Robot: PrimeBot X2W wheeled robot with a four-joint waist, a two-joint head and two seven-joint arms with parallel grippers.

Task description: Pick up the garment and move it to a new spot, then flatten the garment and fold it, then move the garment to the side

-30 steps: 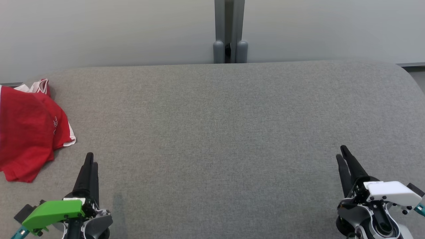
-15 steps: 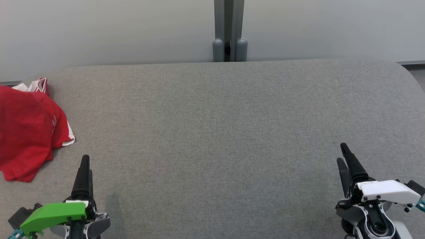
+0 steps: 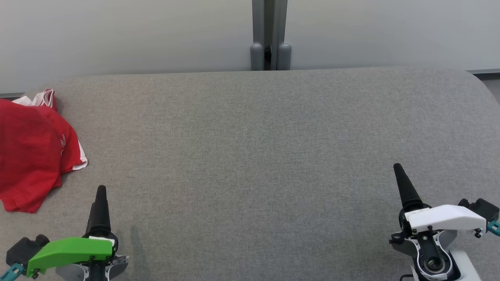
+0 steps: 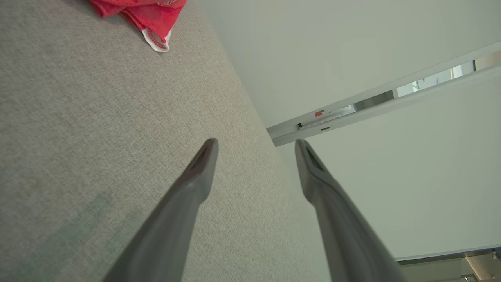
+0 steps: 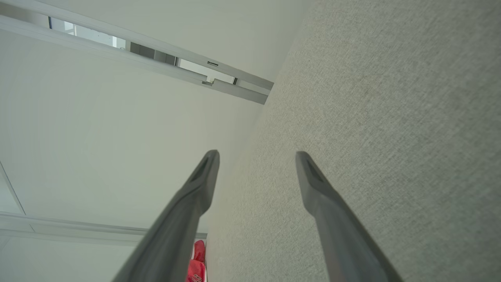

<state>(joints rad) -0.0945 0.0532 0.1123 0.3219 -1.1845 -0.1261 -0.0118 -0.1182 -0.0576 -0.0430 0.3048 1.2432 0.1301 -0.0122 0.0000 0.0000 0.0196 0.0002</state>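
Observation:
A red garment (image 3: 31, 150) with white trim lies rumpled at the far left of the grey table (image 3: 265, 148), partly cut off by the view's edge. Its trimmed corner shows at the top of the left wrist view as the garment (image 4: 146, 15), and a red scrap of the garment (image 5: 197, 262) shows low in the right wrist view. My left gripper (image 3: 100, 191) hovers at the lower left, open, just right of and nearer than the garment, holding nothing. My right gripper (image 3: 398, 169) stands open at the lower right, far from the garment. Both wrist views show spread fingers: left gripper (image 4: 254, 147), right gripper (image 5: 256, 158).
A pale wall rises behind the table, with a grey post (image 3: 269, 37) at its middle. The table's far right corner (image 3: 474, 80) is rounded. Wide bare felt lies between the two grippers.
Both grippers have opened from partly open. Both grippers have turned somewhat, and the head view itself has shifted a little.

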